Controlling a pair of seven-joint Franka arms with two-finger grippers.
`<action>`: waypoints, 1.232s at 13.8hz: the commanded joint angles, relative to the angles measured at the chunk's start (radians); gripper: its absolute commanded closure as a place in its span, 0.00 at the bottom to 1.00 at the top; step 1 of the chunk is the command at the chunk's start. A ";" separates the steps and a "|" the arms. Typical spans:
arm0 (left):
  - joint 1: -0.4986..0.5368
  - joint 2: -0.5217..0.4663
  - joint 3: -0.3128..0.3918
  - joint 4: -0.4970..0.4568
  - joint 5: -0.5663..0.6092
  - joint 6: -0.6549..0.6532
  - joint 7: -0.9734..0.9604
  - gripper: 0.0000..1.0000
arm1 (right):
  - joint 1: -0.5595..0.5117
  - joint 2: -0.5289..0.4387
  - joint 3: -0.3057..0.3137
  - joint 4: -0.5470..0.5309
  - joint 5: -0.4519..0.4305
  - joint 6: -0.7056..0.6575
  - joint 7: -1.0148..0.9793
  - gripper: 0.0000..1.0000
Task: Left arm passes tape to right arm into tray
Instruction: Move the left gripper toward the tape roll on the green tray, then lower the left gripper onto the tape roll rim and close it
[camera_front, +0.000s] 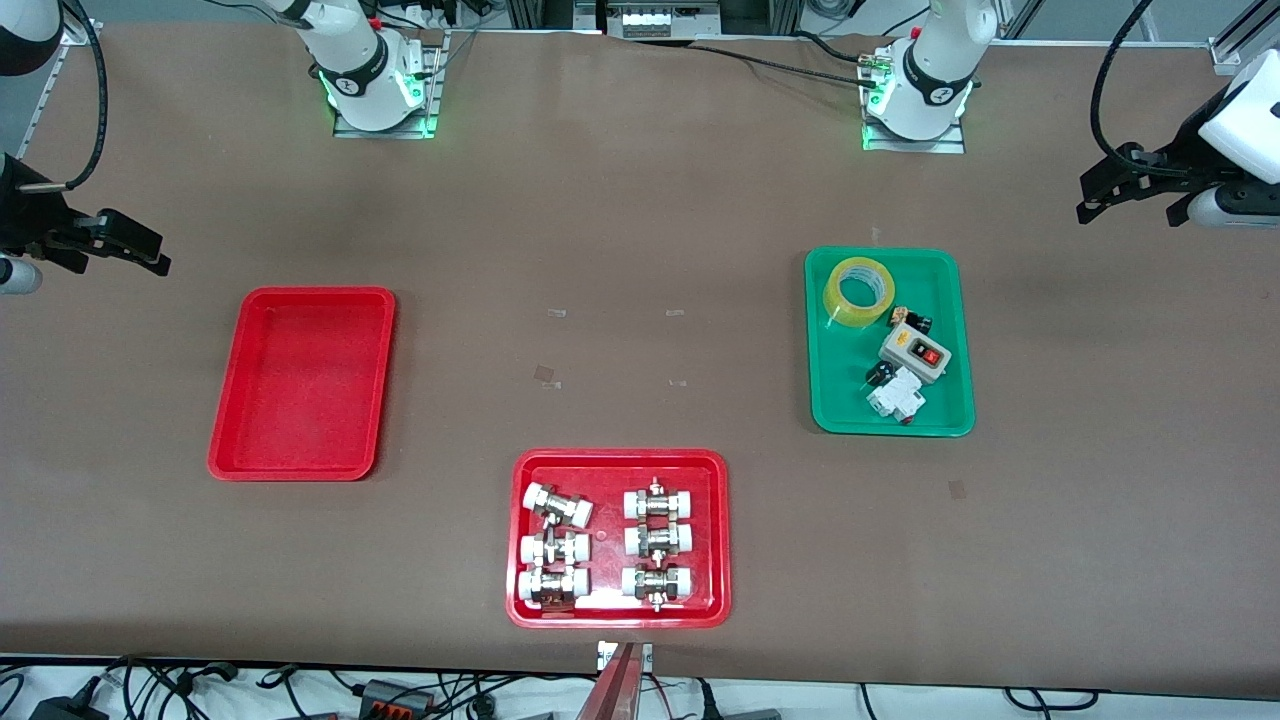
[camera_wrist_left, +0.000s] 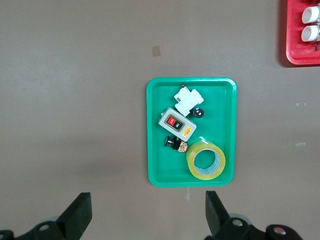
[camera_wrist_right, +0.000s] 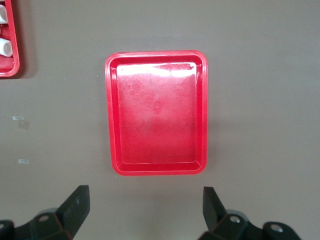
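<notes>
left end effector (camera_wrist_left: 145, 216) spread, empty | tape (camera_front: 858, 291) well apart, in green tray (camera_front: 955, 330)

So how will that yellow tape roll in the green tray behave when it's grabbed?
The tape looks like a rigid hollow ring, so probably stiff and light. It lies flat in the green tray, so unlikely to roll if nudged.

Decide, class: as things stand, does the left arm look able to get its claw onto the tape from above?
Probably yes. The tape lies flat in the green tray, uncovered; a small black part sits close beside it. The left claw hangs open above the table.
</notes>
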 joint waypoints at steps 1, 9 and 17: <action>0.007 0.006 0.010 0.035 -0.008 -0.001 -0.006 0.00 | -0.007 -0.015 0.008 -0.003 -0.001 -0.015 -0.013 0.00; -0.005 0.008 -0.047 -0.194 -0.040 0.081 -0.018 0.00 | -0.010 -0.010 0.008 -0.002 0.000 -0.013 -0.011 0.00; -0.022 0.107 -0.192 -0.621 -0.070 0.591 -0.196 0.00 | -0.013 0.008 0.007 0.000 0.009 -0.013 -0.004 0.00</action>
